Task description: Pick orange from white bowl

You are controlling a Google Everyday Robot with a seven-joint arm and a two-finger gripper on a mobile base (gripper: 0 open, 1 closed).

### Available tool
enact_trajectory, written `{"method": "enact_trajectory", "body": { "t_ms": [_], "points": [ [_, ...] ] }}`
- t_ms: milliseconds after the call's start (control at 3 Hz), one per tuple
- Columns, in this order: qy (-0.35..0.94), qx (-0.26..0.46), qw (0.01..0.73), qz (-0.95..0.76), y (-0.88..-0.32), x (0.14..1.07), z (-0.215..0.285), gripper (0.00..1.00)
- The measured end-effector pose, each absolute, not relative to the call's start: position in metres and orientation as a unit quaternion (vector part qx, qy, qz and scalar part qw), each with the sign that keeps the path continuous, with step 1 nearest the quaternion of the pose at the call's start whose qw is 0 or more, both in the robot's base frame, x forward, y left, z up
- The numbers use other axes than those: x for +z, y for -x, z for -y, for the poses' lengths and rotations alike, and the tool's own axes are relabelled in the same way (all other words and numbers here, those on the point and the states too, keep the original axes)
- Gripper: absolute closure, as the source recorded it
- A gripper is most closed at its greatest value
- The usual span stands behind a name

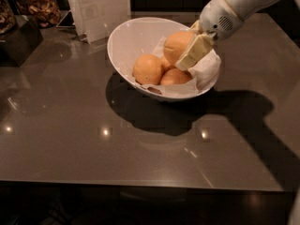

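Observation:
The white bowl [123, 32] stands on the dark table, tipped toward me, with a white paper lining [206, 68]. The orange [174, 44], the biggest one, sits at the top of the pile in the bowl. My gripper [183, 55] reaches in from the upper right and is shut on the orange. One cream finger [194, 53] lies across its right side; the other is hidden behind the fruit. Smaller oranges lie below it at the left [147, 69] and the front [175, 77].
A white paper stand [99, 8] is right behind the bowl at the left. A black box [18, 40] and a jar of snacks [41, 7] sit at the far left. The table's front edge [140, 184] runs along the bottom.

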State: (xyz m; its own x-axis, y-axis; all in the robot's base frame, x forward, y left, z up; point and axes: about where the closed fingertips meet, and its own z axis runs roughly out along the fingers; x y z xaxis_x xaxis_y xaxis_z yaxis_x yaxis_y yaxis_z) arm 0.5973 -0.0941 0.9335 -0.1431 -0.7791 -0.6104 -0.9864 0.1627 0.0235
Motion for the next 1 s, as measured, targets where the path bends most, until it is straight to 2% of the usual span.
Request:
{"method": "enact_trajectory", "body": {
  "t_ms": [1000],
  "points": [
    [0.560, 0.224, 0.312, -0.734, -0.493, 0.970, 0.164, 1.00]
  ]
}}
